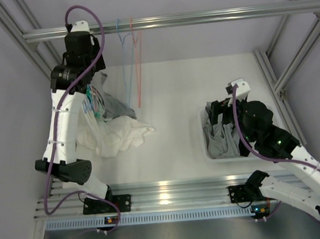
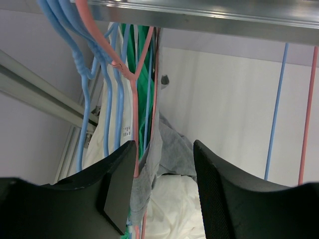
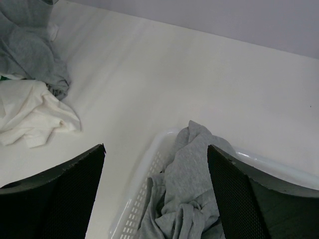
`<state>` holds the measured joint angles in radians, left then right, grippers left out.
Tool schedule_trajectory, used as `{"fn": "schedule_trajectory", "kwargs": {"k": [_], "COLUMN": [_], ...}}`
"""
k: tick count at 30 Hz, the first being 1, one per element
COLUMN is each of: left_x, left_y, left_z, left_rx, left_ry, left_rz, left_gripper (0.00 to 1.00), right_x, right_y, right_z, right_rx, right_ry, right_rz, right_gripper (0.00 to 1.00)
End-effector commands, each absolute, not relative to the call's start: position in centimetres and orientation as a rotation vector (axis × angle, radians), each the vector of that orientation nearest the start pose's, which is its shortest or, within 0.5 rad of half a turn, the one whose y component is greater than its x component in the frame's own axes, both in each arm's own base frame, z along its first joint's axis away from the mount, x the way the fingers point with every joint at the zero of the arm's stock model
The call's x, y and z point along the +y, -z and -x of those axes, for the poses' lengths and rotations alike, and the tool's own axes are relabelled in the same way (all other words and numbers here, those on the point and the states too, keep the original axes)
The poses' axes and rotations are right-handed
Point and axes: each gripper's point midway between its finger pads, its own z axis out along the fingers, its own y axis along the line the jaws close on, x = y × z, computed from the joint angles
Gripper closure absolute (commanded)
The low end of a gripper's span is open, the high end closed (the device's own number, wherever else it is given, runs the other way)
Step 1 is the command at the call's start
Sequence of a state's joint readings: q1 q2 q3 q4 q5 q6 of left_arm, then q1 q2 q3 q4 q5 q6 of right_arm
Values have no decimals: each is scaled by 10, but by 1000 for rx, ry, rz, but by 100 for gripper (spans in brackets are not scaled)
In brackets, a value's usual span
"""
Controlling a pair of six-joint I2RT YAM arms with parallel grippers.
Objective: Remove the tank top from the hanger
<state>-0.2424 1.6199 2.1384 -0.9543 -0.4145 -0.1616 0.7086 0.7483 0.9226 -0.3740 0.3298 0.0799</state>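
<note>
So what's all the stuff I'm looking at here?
Rail: one, silver, across the back, overhead.
Spare hangers: two, blue and pink, hanging bare from the rail.
Bunched hangers: several, blue and pink, at the rail's left end.
Grey top: one, hanging among the bunched hangers.
White clothes: a heap, table left.
Basket: one, white, table right.
Grey clothes: a few, inside the basket.
Table: one, white.
Left gripper: black, open around the grey top.
Right gripper: black, open, above the basket.
</note>
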Motion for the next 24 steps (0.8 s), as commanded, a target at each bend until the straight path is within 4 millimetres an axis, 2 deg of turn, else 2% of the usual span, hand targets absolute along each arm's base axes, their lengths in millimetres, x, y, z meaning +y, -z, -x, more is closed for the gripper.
{"fn": "schedule_trajectory", "kwargs": {"k": [1,5,10,16,18,21,22,23,24], "left_x": [-25,-28,-23,-22,-25,-31,-35,-37,-38], "left_y": [-428,-417,-403,-395,-391,-389,-388,-390,-391], "left_z": [-405,-413,-420,-425,-428,-429,-430,-431,-432], "left_rx": [1930,1955,1986,2005,2015,2025,2029,2024,2023], "left_ry": [-188,-192,-247,-263,-250,-220,-195,-181,-171], "left_rz": [192,183,196,198,187,173,163,158,155], "left_gripper": [45,45,46,47,54,74,75,81,91], "right_x": [149,150,148,148,149,149,148,149,149], "right_y": [-323,-324,-325,-327,-325,-324,-324,-325,-325], "right_z": [-256,-256,-254,-254,-254,-254,-254,-254,-254], "right_rx": [1673,1671,1664,1659,1663,1664,1662,1660,1659], "right_ry": [-317,-320,-324,-323,-324,-319,-318,-320,-323], "right_rz": [299,301,299,301,308,307,307,307,306], "right_gripper": [18,18,18,18,18,18,18,18,16]}}
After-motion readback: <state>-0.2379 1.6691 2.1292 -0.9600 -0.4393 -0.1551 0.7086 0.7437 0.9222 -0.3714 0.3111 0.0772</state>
